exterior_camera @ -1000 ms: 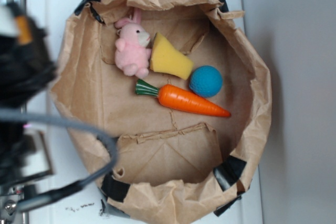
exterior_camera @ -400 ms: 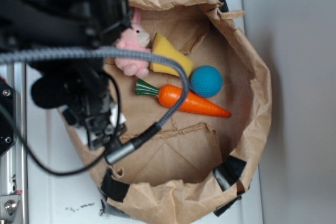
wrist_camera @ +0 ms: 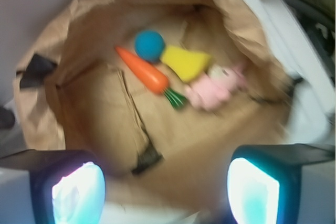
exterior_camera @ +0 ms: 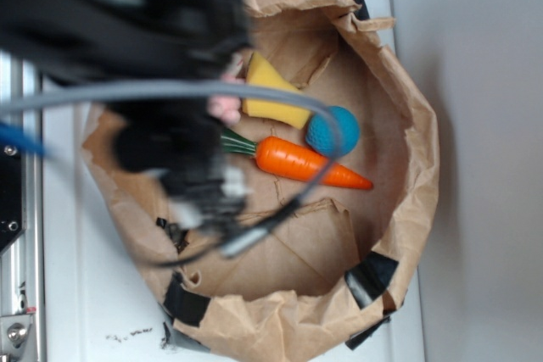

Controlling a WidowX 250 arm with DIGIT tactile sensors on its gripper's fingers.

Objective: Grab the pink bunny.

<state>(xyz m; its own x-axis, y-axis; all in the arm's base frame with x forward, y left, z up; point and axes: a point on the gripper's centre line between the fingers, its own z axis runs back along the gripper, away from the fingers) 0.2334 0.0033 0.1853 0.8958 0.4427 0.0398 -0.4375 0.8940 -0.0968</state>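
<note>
Nearest to us in the wrist view, the end effector (wrist_camera: 165,192) was spread wide, its two fingertips (wrist_camera: 79,192) far apart at the lower edge, and nothing was between them. It hung above the brown paper bag (wrist_camera: 63,51), which stood open on the white desk (exterior_camera: 85,311).

Further inside the bag, the pink bunny (wrist_camera: 212,88) lay on the paper floor, toward the right of that view. It was touching the yellow sponge (wrist_camera: 186,62), and the green end of the orange carrot (wrist_camera: 144,72) was just beside it. Behind these we saw the blue ball (wrist_camera: 149,44), close to the carrot and the sponge.

In the exterior view the blurred black arm (exterior_camera: 127,31) covered almost all of the bunny (exterior_camera: 225,108); only a small pink part showed.

We judged that the task was at the approach. The bunny was not yet gripped, so the descent and the closing were left.
</note>
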